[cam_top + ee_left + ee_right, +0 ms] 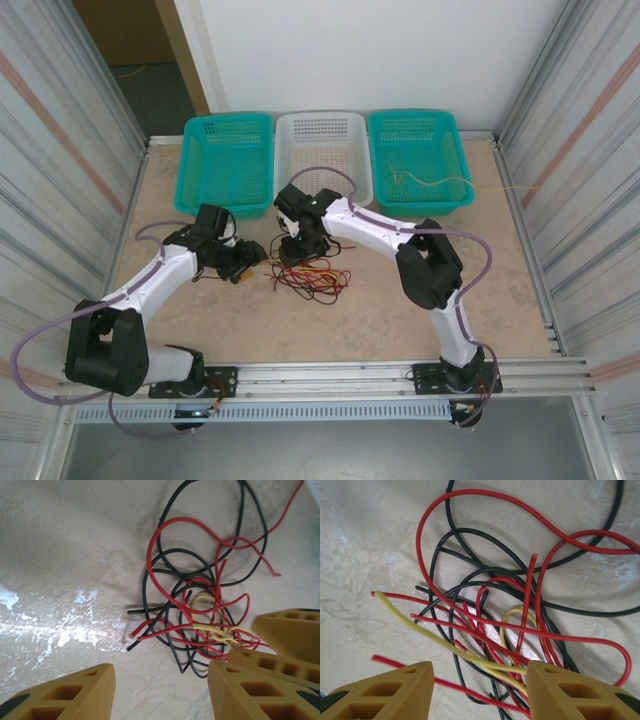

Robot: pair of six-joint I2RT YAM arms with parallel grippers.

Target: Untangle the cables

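Left gripper (161, 674) spread, empty, just left of cables (310, 277). Right gripper (480, 669) spread over same heap, pinching nothing. Red, black, yellow strands knotted mid-counter (350, 330). Far right, teal basket (412, 114) holds one yellow cable (430, 182). I judge most untangling remains.

A tangle of red and black cables (312, 277) is seen on the tan table (400, 320), just below the middle of the frame. The left gripper (245, 270) is set at its left edge and the right gripper (293, 255) at its upper edge. Along the top, a teal basket (225, 165), a white basket (322, 140) and a second teal basket (415, 145) are lined up. What seems to be a pale yellow cable (440, 182) is laid in the last.
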